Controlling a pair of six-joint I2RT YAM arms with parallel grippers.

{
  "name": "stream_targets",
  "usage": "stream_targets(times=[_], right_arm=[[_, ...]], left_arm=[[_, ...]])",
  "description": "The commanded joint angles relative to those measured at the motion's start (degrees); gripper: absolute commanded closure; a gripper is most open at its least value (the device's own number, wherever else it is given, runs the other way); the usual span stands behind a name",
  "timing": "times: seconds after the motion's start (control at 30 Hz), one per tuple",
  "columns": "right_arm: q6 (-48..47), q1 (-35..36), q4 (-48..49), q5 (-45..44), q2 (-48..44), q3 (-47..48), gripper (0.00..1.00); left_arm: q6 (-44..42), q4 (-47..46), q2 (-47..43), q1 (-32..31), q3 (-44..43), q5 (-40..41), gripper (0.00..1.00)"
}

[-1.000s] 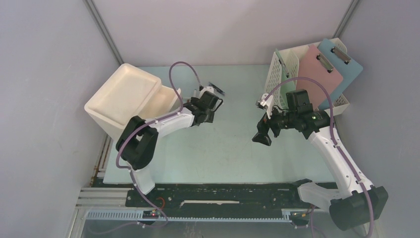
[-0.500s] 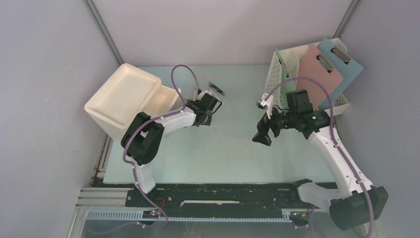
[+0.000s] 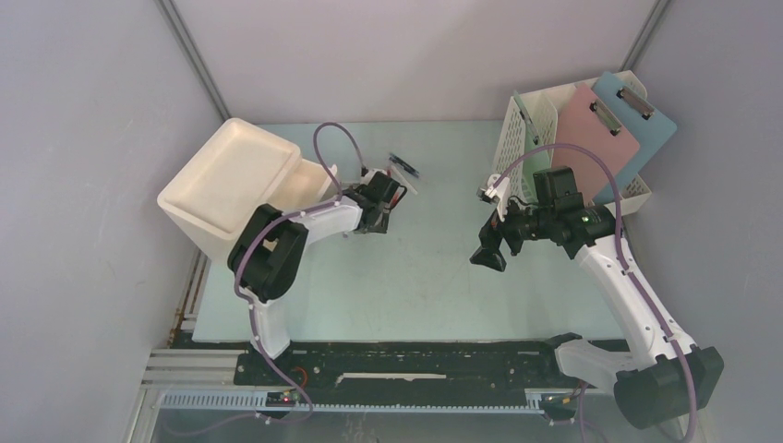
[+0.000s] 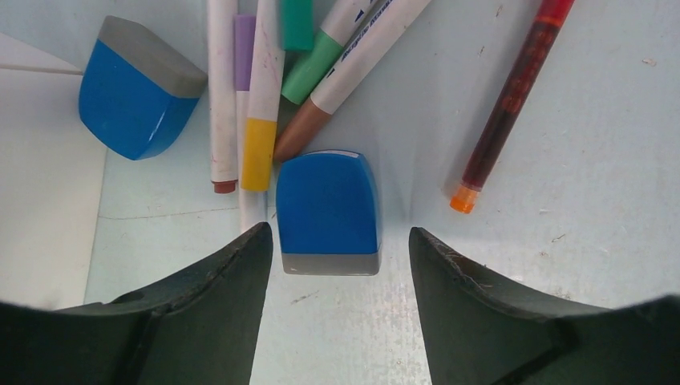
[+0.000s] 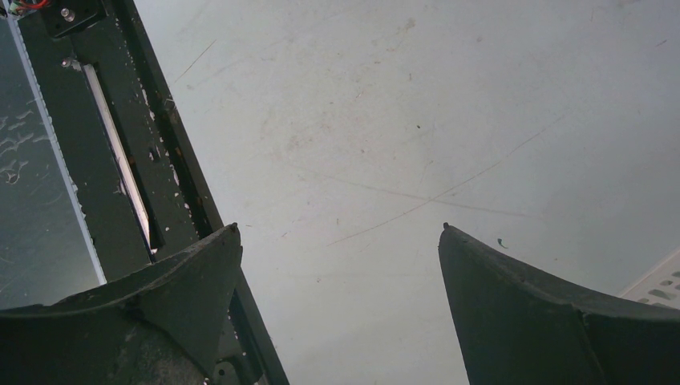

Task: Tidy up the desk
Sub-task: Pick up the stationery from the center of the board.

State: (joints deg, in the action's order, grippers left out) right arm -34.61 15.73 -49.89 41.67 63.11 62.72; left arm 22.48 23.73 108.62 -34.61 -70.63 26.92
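The left jaws stand spread and hold nothing. They hang over the pale green counter [image 4: 561, 241], with a blue block [image 4: 327, 200] lying between their tips, its grey band nearest the wrist. From that, the step in hand looks like picking this block out of the pile.

Just outside the left-hand tip lies a yellow-tipped marker [image 4: 258, 140], close against the block's side. A brown-tipped marker [image 4: 309, 128] meets the block's far edge. A red pen [image 4: 505, 104] lies apart beyond the right-hand tip, and a second blue block [image 4: 132, 88] sits further off past the left-hand tip.

To do it well, come straight down so both tips land on bare counter. The left-hand tip has little room beside the marker and may ride up on it. Close on the block's blue sides.

The right jaws are spread wide and empty over bare counter, with the black front rail [image 5: 152, 184] off to one side.
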Motion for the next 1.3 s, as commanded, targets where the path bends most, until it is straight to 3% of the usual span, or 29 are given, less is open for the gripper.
stream_targets(times=[0.0, 0.67, 0.87, 1.27], right_arm=[[-1.0, 0.0, 0.5, 0.8, -0.8, 0.6, 0.00], [-1.1, 0.0, 0.4, 0.9, -0.9, 0.6, 0.00], [-1.1, -0.1, 0.4, 1.0, -0.9, 0.6, 0.00], [-1.2, 0.0, 0.3, 1.0, -0.8, 0.6, 0.00]], left_arm=[[0.8, -0.2, 0.7, 0.6, -1.7, -1.3, 0.32], [1.2, -0.7, 3.3, 1.2, -2.0, -3.5, 0.36], [1.2, -1.0, 3.2, 1.2, -1.6, -4.7, 0.49], [-0.6, -5.1, -5.0, 0.0, 2.8, -6.4, 0.86]])
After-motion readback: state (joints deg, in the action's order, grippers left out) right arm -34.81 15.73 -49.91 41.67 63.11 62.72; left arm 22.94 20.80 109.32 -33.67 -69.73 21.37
